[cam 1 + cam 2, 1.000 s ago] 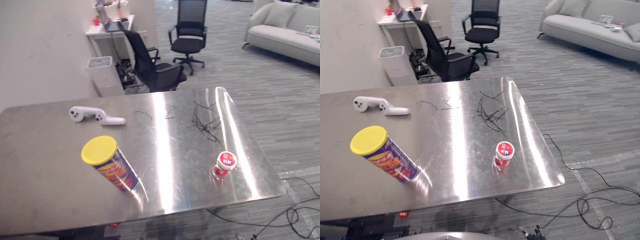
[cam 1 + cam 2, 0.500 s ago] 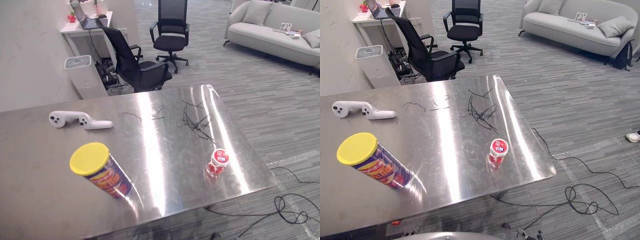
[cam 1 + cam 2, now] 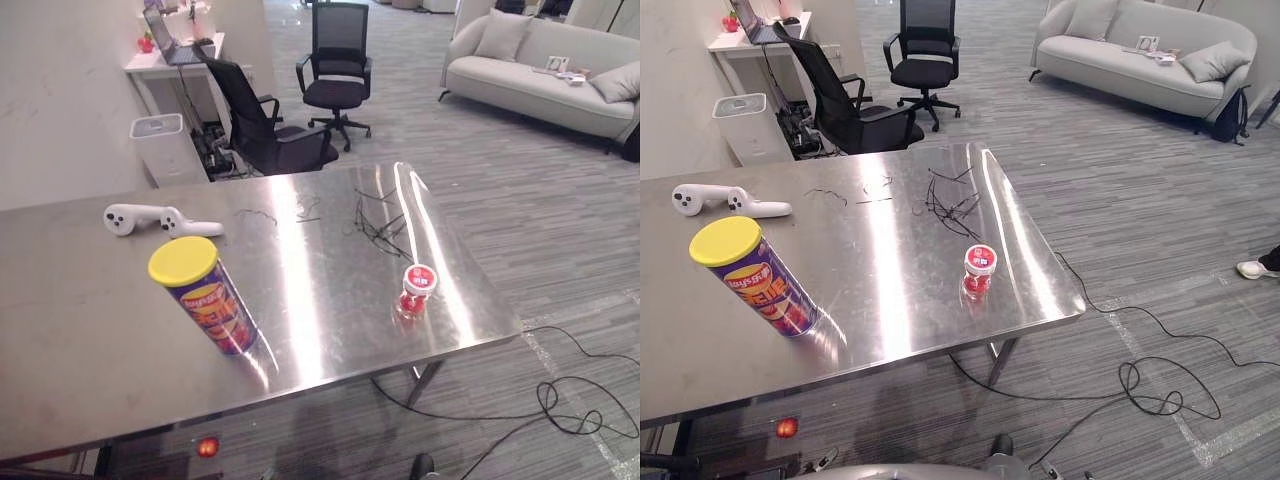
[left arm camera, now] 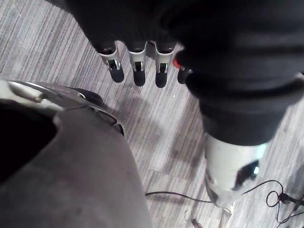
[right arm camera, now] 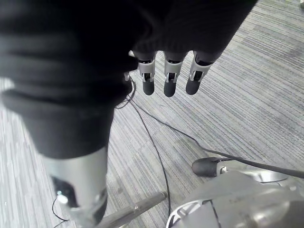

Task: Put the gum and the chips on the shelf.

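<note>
Table [image 3: 100, 320] holds one chips can [image 3: 205, 300], one likely gum tub [image 3: 415, 292]; left hand [image 4: 138, 71], right hand [image 5: 171, 83]: fingers straight.

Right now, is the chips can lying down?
No, the chips can stands upright on the table.

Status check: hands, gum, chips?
Left hand and right hand open, empty, over the floor. Chips can and gum jar standing on the table, untouched. White controller and black ties lie behind them.
</note>
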`<state>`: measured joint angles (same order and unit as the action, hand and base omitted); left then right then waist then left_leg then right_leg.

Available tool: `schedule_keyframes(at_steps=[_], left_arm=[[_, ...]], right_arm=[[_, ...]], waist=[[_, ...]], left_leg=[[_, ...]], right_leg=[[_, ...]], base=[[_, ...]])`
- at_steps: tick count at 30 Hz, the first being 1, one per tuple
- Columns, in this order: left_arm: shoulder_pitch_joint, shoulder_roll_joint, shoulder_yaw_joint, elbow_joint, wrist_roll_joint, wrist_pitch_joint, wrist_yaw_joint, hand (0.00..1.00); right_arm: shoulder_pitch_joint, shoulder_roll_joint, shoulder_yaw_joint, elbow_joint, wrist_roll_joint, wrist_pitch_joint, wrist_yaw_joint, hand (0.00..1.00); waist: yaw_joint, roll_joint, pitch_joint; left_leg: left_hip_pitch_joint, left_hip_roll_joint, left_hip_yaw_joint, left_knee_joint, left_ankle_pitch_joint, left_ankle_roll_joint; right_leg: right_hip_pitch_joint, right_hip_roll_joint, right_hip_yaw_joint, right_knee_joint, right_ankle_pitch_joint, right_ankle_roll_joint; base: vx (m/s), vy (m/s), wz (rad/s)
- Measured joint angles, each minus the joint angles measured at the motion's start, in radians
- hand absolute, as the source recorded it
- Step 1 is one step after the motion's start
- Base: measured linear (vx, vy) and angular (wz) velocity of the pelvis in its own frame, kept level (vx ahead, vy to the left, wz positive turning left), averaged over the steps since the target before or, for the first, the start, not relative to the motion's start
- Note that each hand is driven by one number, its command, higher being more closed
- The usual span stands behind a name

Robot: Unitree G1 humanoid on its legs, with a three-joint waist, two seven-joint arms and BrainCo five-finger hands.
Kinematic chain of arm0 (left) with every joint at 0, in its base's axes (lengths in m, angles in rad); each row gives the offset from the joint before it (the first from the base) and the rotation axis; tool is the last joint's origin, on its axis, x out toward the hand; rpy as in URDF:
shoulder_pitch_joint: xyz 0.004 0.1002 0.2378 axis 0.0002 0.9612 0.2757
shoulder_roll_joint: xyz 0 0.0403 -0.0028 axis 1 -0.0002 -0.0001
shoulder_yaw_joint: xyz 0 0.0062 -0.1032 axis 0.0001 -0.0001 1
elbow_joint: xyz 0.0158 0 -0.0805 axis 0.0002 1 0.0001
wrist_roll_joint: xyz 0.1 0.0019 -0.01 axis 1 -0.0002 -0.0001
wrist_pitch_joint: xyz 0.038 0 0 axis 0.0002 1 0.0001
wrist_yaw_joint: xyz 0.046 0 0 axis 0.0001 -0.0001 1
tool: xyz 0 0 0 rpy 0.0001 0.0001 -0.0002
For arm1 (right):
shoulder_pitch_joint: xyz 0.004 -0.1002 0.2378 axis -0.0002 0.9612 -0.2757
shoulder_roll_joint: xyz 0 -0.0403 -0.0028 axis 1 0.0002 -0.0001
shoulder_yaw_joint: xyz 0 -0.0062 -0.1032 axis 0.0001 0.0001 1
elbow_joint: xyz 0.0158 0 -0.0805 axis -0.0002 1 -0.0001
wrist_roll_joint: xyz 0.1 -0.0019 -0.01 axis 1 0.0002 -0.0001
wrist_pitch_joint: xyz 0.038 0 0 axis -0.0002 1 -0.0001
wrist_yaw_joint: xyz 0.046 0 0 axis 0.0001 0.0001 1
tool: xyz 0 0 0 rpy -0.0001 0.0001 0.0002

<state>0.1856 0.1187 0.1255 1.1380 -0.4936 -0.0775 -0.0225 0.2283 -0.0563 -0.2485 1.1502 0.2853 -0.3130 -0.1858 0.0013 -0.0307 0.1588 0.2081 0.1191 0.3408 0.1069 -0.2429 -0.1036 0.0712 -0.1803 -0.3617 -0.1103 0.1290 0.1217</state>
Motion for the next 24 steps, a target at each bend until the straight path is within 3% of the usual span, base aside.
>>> schedule_keyframes(at_steps=[13,19,24], left_arm=[[0.01,-0.005,0.052,-0.005,0.002,-0.008,0.026,0.0],[0.025,-0.007,0.08,-0.036,0.009,-0.008,0.024,0.0],[0.047,-0.008,0.098,-0.077,0.012,-0.009,0.019,0.0]], right_arm=[[-0.038,-0.002,-0.051,-0.046,0.086,-0.05,0.039,0.0],[-0.038,-0.008,-0.182,-0.141,0.133,-0.054,-0.005,0.0],[-0.034,-0.069,-0.308,-0.338,0.147,-0.032,-0.018,0.0]], waist=[[0.004,-0.004,-0.036],[0.004,-0.013,-0.037],[-0.003,-0.011,-0.036]], left_leg=[[-0.029,-0.005,-0.093,-0.033,0.025,0.003],[-0.021,-0.013,-0.093,-0.033,0.024,0.003],[-0.01,-0.013,-0.072,-0.031,0.024,0.003]], right_leg=[[0.003,0.005,-0.054,0.004,0.008,-0.001],[0.006,-0.002,-0.048,0.004,0.008,-0.001],[0.006,-0.007,-0.034,0.004,0.008,-0.001]], base=[[0.08,0.018,0.17],[0.04,0.018,-0.03],[-0.02,-0.015,-0.11]])
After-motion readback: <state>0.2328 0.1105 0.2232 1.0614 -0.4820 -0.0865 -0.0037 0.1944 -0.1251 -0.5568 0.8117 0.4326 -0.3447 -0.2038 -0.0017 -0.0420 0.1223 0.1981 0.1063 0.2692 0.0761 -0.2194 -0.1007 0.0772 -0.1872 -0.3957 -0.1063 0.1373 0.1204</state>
